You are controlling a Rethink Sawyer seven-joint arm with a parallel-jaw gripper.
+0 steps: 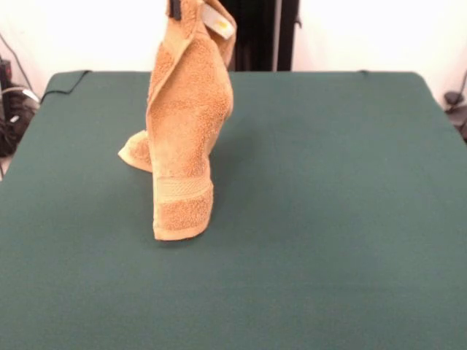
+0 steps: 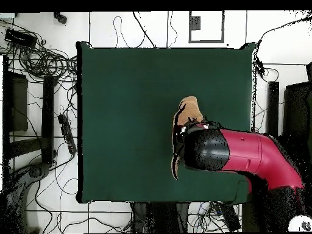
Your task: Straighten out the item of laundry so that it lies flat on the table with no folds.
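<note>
The orange-tan towel hangs lengthwise from the top of the front view, folded along its length. Its lower end, with a woven band, rests on the green table, and one corner trails to the left. The white label shows near the top. My gripper is shut on the towel's upper end, and only a black tip shows at the top edge. In the overhead view the red and black arm covers the gripper, and parts of the towel stick out beside it.
The table's cloth stretches wide around the towel on all sides. Cables and boxes lie on the floor beside the table. The robot's black pedestal stands behind the table's far edge.
</note>
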